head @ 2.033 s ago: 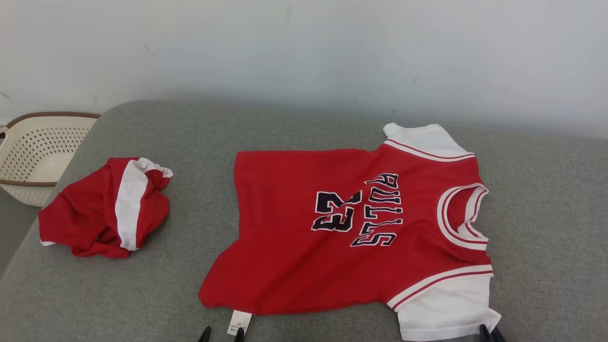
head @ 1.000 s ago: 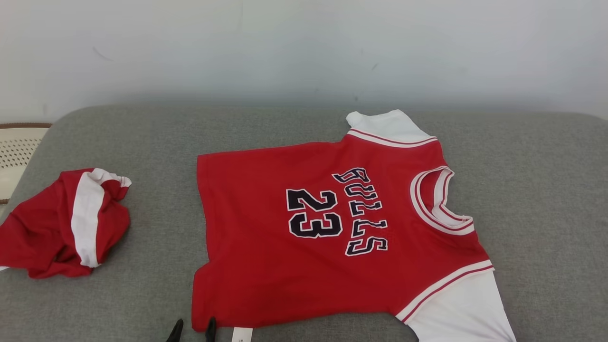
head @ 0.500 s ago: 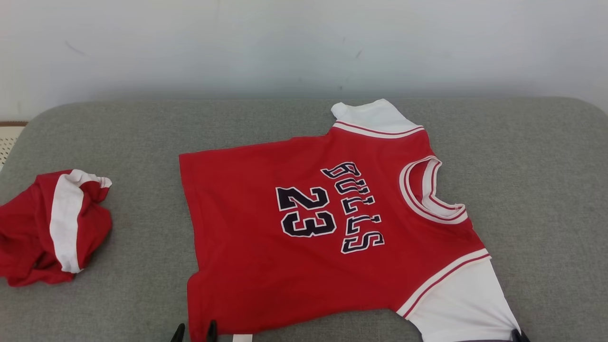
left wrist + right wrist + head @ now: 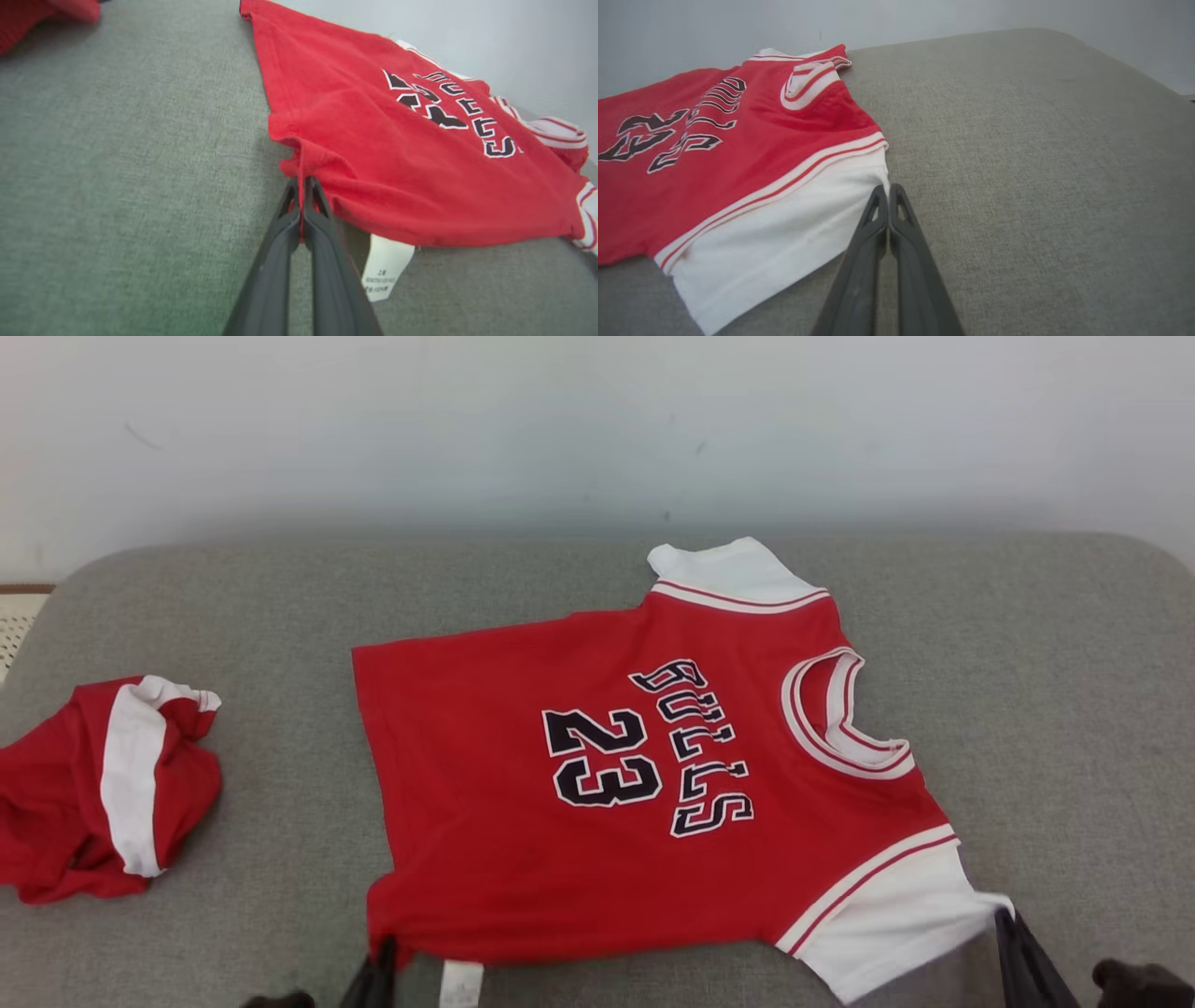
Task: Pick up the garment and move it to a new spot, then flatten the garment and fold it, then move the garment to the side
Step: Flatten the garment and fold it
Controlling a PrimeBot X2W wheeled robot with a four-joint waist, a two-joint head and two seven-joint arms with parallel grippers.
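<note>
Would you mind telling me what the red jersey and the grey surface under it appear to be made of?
The red jersey looks like soft cotton-type knit, matte: it creases limply and has ribbed white trim. The grey surface is likely woven upholstery over padding, matte: fine heathered weave, rounded edges.

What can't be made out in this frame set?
Label print: too small, blurred, left wrist view.
Crumpled red garment: cut by head view's left edge; folds hide what it is.
Pale perforated thing: sliver at head view's left edge.
</note>
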